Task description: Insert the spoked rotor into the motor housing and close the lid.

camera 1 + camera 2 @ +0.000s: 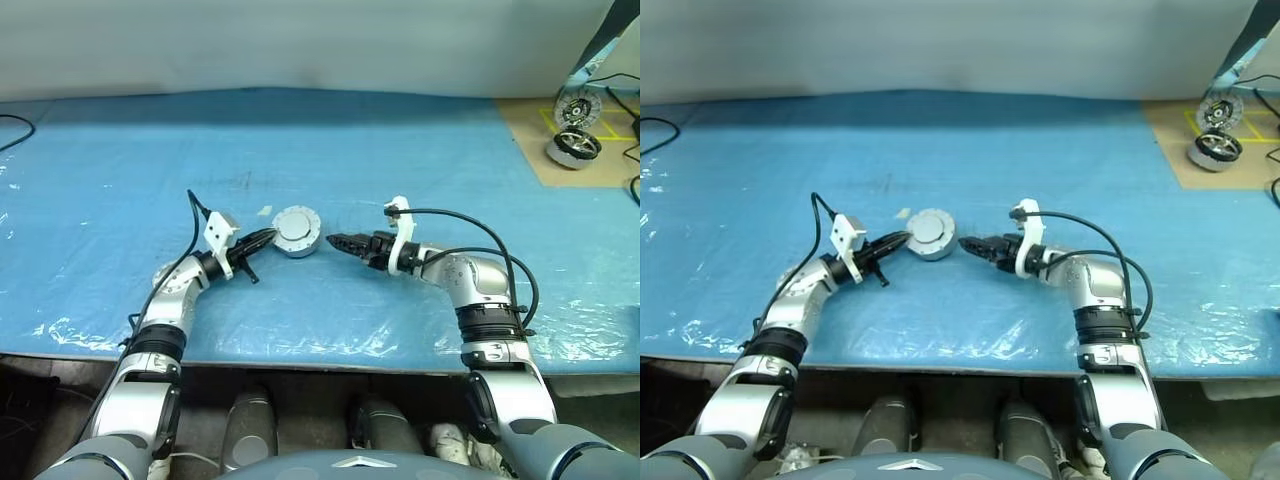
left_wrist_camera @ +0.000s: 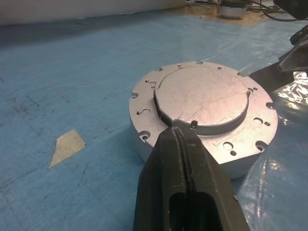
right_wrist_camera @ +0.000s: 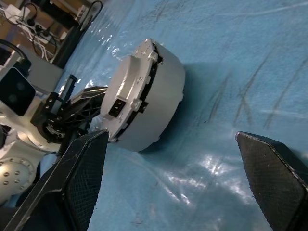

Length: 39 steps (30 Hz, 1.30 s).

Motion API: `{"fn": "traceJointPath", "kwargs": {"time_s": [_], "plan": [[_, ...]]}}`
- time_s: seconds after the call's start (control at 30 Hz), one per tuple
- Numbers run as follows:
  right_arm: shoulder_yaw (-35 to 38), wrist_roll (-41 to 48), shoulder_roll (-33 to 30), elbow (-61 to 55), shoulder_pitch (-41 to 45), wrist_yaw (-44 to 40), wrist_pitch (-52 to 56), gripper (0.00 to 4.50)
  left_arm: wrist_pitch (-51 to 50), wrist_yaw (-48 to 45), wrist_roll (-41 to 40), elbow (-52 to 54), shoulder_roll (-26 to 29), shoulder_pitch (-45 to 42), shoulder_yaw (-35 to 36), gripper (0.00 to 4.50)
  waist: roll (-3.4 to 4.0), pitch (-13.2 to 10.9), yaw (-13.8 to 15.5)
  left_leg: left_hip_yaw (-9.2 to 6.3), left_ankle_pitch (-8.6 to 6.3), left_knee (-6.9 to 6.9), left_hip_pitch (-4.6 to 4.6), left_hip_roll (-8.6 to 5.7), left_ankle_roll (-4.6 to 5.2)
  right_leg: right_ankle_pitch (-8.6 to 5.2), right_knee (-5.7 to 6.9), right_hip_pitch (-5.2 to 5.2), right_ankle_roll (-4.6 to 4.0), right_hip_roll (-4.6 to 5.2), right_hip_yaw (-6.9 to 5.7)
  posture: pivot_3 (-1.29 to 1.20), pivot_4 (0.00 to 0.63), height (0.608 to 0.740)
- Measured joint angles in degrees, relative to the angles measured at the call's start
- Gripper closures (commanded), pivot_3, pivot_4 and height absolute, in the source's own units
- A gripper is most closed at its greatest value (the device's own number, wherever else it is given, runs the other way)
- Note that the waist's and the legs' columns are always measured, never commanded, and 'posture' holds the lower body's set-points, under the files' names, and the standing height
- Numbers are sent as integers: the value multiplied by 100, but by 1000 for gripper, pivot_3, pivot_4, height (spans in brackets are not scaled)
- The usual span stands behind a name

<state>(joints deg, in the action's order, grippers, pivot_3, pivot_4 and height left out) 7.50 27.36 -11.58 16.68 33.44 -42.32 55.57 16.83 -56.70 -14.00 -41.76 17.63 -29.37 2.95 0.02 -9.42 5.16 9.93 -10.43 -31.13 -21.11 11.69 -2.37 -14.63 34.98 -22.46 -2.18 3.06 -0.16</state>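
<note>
Left gripper [image 1: 268, 237]: held above the blue table cover [image 1: 120, 160], its two fingers pressed together with nothing between them, tips resting against the near edge of the lid [image 2: 204, 98].

Tape scrap [image 2: 66, 145]: lying flat on the cover just beside the housing.

Motor housing [image 1: 297, 232]: sitting between the two grippers, lid seated on top. The spoked rotor is presumably sitting inside, hidden. The housing is looking like solid machined metal: stiff, fairly heavy for its size, smooth-walled and likely to be slipping under narrow fingertips. Best hold is judged to be across the cylindrical side wall, jaws spanning the full width, or a downward press on the flat raised lid face.

Right gripper [image 1: 333, 241]: pointing at the housing from the other side, jaws standing wide apart and gripping nothing, tips near the wall but apart from it.

Spare motor wheels [image 1: 574, 148]: resting close together on the brown board at the far right corner.
</note>
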Motion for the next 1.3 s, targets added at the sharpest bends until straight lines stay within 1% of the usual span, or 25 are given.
{"fn": "traceJointPath", "kwargs": {"time_s": [0.17, 0.47, 0.57, 0.7, 0.83, 0.87, 1.2, 1.3], "plan": [[227, 348, 455, 295, 88, 162, 181, 20, -5, -10, 20, -2, 7, -45, -26, 4500, 0, 0, 22, 0, 0, -3, -4, -1, 0, -1, 2, -3, -2, 2, 0, 0, 150, 740], [208, 325, 760, 895, 444, 542, -305, 20, 0, -47, 39, -30, 35, -115, -56, 4500, 0, 0, 18, 1, 0, -5, -1, 0, 0, -1, 7, -2, -2, 2, -1, 0, 150, 740], [257, 325, 825, 1092, 540, 689, -496, 647, 1, -51, 44, -36, 43, -115, -65, 4500, 0, 0, 20, 1, 0, -5, -1, 0, -1, -1, 7, -2, -3, 2, -1, 0, 150, 740], [314, 365, 783, 1176, 543, 686, -511, 2099, 6, -51, 44, -36, 58, -114, -67, 4500, 0, 0, 23, 1, 0, -5, -12, 0, -1, -1, 7, -11, -2, 2, -1, 0, 150, 740], [302, 521, 713, 1054, 530, 535, -416, 3350, -1, -39, 107, -76, 110, -96, -61, 4500, 0, 0, 26, 0, 0, -5, -14, 0, 0, 0, 7, -12, -1, 2, -3, 0, 150, 740], [298, 528, 716, 1027, 516, 522, -397, 3427, -1, -40, 117, -79, 110, -90, -62, 4500, 0, 0, 27, 1, 0, -6, -14, 0, 0, 0, 8, -12, -1, 2, -3, 0, 150, 740], [287, 525, 780, 948, 484, 596, -377, 3427, 4, -39, 132, -83, 107, -90, -12, 4500, 0, 0, 27, 1, 1, -7, -15, 0, -1, -1, 12, -15, -1, 2, -3, 0, 150, 740], [310, 549, 815, 948, 487, 649, -372, 3427, -256, -65, -73, 29, 47, -75, 91, 4500, 0, -1, 23, 1, 1, -9, -18, 0, -1, -1, 15, -19, -2, 2, -2, 0, 150, 740]]}}
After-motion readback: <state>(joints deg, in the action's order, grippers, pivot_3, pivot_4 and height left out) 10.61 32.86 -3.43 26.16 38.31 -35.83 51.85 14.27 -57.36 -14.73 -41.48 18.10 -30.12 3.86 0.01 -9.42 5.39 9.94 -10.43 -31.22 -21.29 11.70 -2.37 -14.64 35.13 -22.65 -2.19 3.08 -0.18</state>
